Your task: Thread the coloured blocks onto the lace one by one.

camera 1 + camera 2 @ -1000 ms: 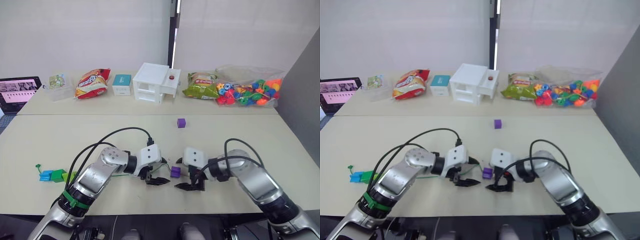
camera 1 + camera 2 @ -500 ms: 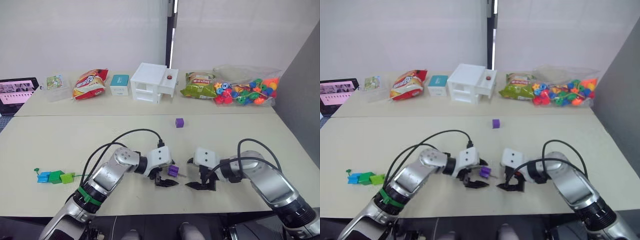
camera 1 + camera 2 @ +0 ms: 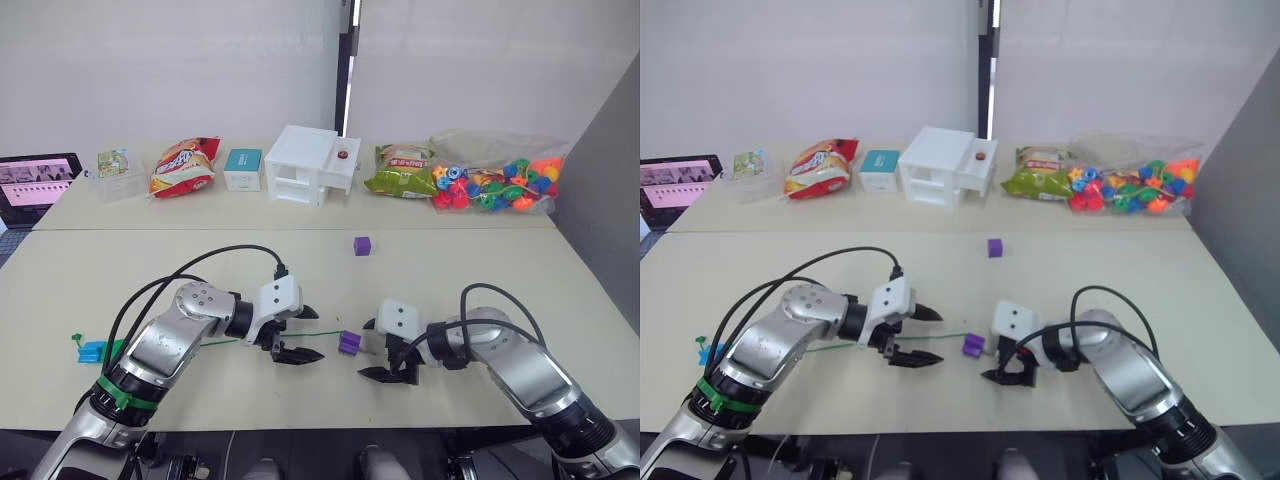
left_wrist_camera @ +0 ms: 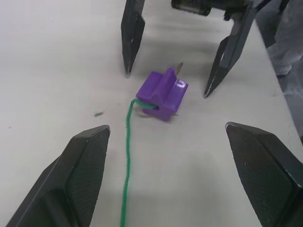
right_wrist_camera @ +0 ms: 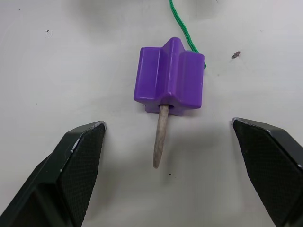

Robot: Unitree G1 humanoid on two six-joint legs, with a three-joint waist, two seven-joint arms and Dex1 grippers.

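One purple block (image 5: 169, 78): lies on the surface between the two tools, with the lace's stiff pale tip (image 5: 161, 137) poking out of its hole on the side facing the right tool; it looks freshly threaded and ready to be slid along.
Lace (image 4: 127, 156): thin green cord entering the block's other side and trailing back along the surface toward the left tool, free of both tools.
Strung blocks (image 3: 100, 350): blue and green pieces sit at the lace's far end near the left edge, partly hidden by the left arm.
Second purple block (image 3: 362, 245): alone further back on the surface, well apart, likely the next one to thread.
Left tool (image 3: 297, 335): fingers spread wide, holding nothing, near the cord just behind the block.
Right tool (image 3: 385, 373): also wide and empty, facing the pale tip, probably placed to take it and pull it through.
Surface: pale tabletop; along its far edge stand snack bags (image 3: 183, 165), a small white drawer unit (image 3: 310, 165), small boxes and a clear bag of coloured beads (image 3: 495, 183).
Room: plain white wall behind.
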